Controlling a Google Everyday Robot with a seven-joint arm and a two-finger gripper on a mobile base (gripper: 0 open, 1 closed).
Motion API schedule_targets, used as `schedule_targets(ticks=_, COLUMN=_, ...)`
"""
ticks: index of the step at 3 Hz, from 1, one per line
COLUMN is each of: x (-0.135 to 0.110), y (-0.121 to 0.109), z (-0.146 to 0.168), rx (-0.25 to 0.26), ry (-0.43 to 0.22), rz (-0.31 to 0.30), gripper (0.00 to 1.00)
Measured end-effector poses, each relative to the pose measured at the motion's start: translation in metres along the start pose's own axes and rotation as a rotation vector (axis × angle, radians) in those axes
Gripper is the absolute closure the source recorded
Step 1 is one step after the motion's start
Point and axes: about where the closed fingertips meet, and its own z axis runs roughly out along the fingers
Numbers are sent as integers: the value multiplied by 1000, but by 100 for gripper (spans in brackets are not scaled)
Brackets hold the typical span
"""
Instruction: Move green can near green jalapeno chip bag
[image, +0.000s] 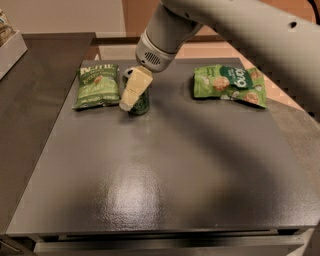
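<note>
Green can (143, 103) stands upright on the dark tabletop (165, 170), far side, left of centre, just right of the green jalapeno chip bag (96, 86), which lies flat with its white lettering toward the far edge. A narrow strip of tabletop shows between bag and can. Your tool (132, 98) is down at the can, its pale tip lying across the can's near left side and hiding much of the label; it is open, not clamped on the can. The grey arm (225, 25) reaches in from the upper right. Well apart to the right, a brighter, wider green bag (227, 84) lies flat on the same tabletop.
</note>
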Motion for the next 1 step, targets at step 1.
schedule_targets(ticks=1, x=0, y=0, z=0, rx=0, ry=0, rz=0, gripper=0)
